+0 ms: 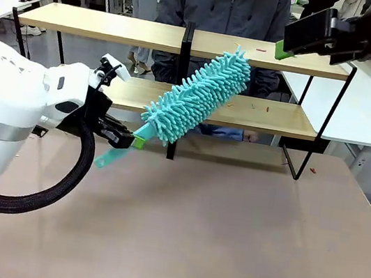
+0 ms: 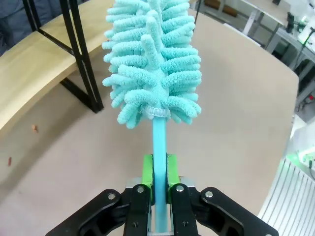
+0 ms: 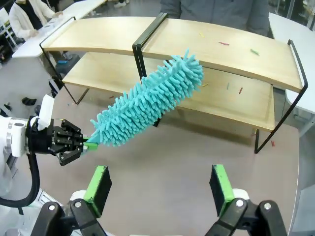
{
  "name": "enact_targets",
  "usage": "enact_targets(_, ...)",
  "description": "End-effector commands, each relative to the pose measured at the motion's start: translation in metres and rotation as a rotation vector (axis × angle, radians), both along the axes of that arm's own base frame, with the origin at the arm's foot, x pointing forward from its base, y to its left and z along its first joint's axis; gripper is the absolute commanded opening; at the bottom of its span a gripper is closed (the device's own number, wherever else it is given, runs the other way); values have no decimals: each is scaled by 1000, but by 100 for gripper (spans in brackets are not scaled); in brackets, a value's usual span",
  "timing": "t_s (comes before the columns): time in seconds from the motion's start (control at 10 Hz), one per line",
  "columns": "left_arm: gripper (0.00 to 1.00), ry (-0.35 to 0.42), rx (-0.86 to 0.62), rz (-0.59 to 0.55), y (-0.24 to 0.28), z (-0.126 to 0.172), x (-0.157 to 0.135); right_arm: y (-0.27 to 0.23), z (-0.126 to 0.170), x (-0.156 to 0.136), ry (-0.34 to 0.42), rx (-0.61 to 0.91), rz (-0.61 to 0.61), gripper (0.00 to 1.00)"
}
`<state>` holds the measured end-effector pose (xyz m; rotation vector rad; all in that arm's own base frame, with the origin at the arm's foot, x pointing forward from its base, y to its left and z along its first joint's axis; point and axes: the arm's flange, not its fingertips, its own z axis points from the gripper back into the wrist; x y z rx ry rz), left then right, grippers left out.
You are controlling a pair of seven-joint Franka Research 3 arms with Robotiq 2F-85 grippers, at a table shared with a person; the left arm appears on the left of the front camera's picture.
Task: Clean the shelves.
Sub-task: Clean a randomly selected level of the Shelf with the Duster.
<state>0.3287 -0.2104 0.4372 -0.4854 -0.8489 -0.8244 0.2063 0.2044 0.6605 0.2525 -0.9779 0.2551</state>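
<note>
Left gripper [image 1: 136,141] is recorded well above the left-middle of the brown table [image 1: 227,230]. Its green pads [image 2: 147,169] are clamped on either side of the thin teal handle of a duster [image 1: 195,98]. In the left wrist view the handle is seen to run straight up between the pads into the shaggy teal head. A short stub of handle is seen behind the grip, pointing down and left.

The duster head is slanted up and to the right. It is crossed in front of the central black upright of the shelves [image 1: 104,25], and its tip is placed by the front edge of the upper board, just right of that upright. Whether the fibres touch the board cannot be told.

The shelves are set across the far half of the table. Small red and green scraps [image 3: 224,43] are scattered on the right half of both boards; two red scraps are noted on the table near the frame's foot.

Right gripper [image 3: 160,189] is held high near the right end of the upper board, jaws spread wide, nothing between them.

A person [image 1: 224,4] in a dark jacket is stood behind the shelves.
</note>
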Motion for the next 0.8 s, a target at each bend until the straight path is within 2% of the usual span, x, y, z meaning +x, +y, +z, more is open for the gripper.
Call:
enact_targets(0.0, 12, 9, 2, -29, -13, 5, -7, -1, -1, 0, 1, 6, -3, 100)
enact_targets(0.7, 12, 9, 2, -29, -13, 5, -7, -1, -1, 0, 1, 6, -3, 100)
